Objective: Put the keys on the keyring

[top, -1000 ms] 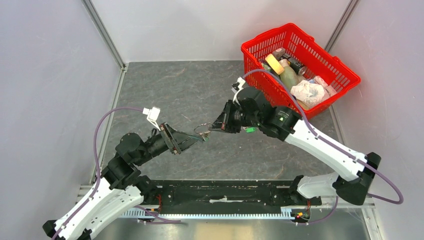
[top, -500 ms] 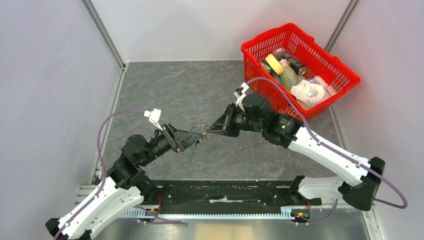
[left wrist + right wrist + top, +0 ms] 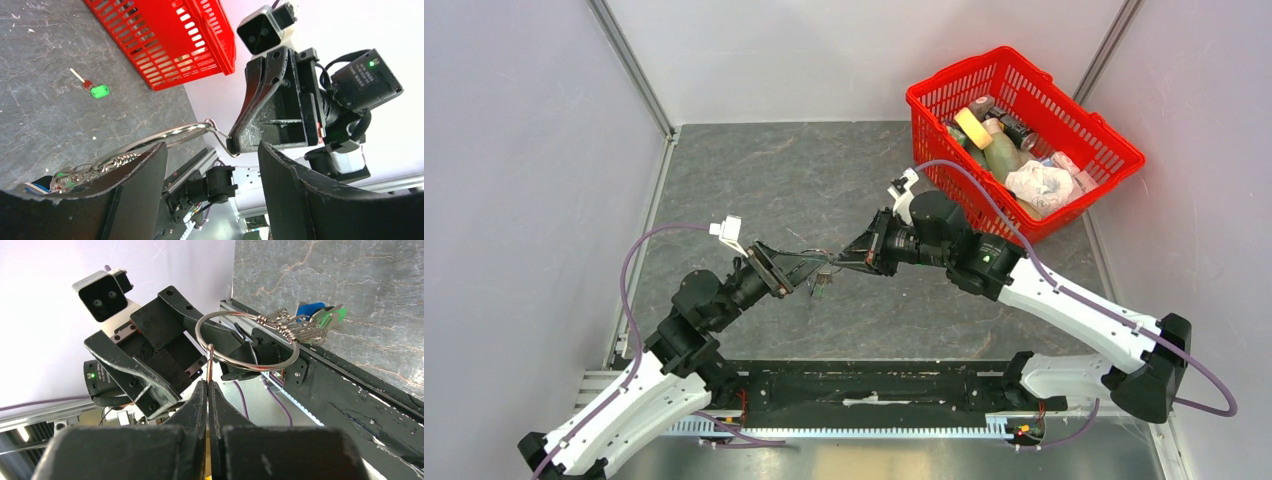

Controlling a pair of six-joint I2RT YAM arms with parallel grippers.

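The silver keyring (image 3: 200,322) hangs in the air between my two grippers; it also shows in the top view (image 3: 826,266). Keys with blue and green heads (image 3: 320,316) hang bunched on it. My right gripper (image 3: 208,383) is shut on the ring's wire, seen in the top view (image 3: 850,260) too. My left gripper (image 3: 212,150) is open, its fingers (image 3: 135,185) spread wide, with the ring (image 3: 165,136) running along its left finger. A loose key with a red head and a green tag (image 3: 99,91) lies on the floor near the basket. In the top view it is hidden under the right arm.
A red basket (image 3: 944,86) with bottles and wrapped items stands at the back right; its wall shows in the left wrist view (image 3: 165,45). The black base rail (image 3: 874,385) runs along the near edge. Grey walls close in left and right.
The left arm has shifted a little. The right gripper has shifted slightly. The bunch of keys now hangs lower under the ring.
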